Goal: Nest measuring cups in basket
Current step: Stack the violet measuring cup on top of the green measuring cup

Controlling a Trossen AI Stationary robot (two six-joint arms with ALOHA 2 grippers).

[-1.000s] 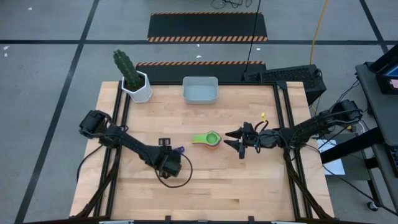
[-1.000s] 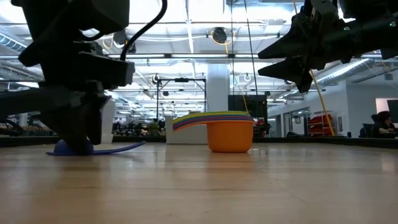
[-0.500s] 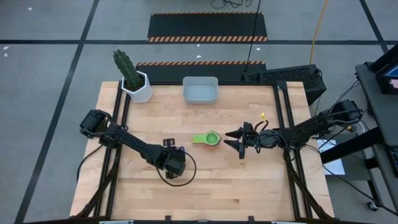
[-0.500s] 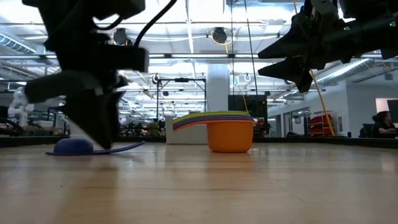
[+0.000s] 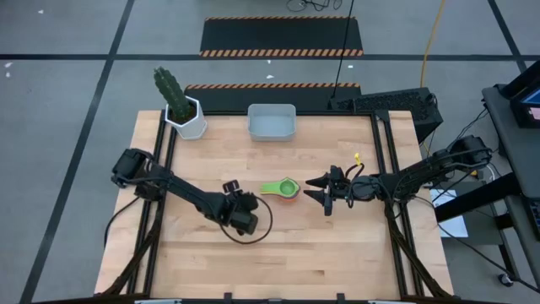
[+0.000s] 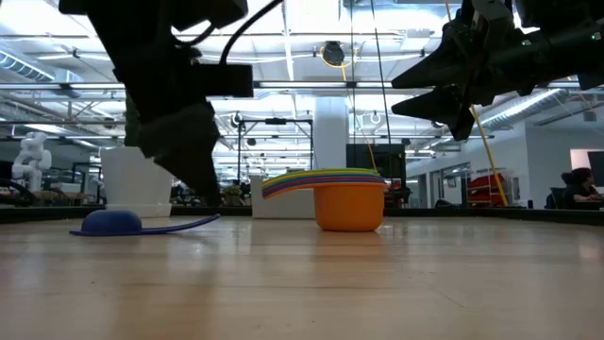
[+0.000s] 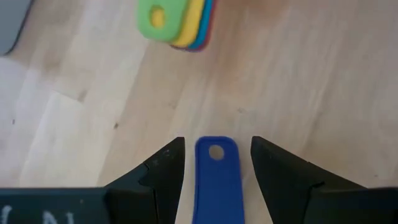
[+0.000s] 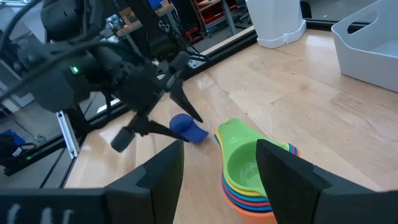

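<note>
A dark blue measuring cup (image 6: pixel 111 222) lies mouth-down on the table at left centre, its flat handle (image 7: pixel 216 180) on the wood. My left gripper (image 7: pixel 217 140) hovers open just above that handle, one finger on either side and apart from it; in the high view it (image 5: pixel 250 204) hides the cup. To its right stands a nested stack of measuring cups (image 5: pixel 287 189), green on top, orange at the bottom (image 6: pixel 349 208). My right gripper (image 5: pixel 321 191) waits open, raised, to the right of the stack. The basket (image 5: pixel 272 122) sits at the far edge.
A white hexagonal pot with a cactus (image 5: pixel 187 118) stands at the far left corner, left of the basket. Black rails (image 5: pixel 384 160) run along the table's left and right sides. Bare wood lies along the near half (image 5: pixel 321 253).
My left gripper has risen off the dark blue cup, gone toward the table's right edge and the stack, and rolled about its own line. The blue cup has stayed where it was, mouth-down on the table.
</note>
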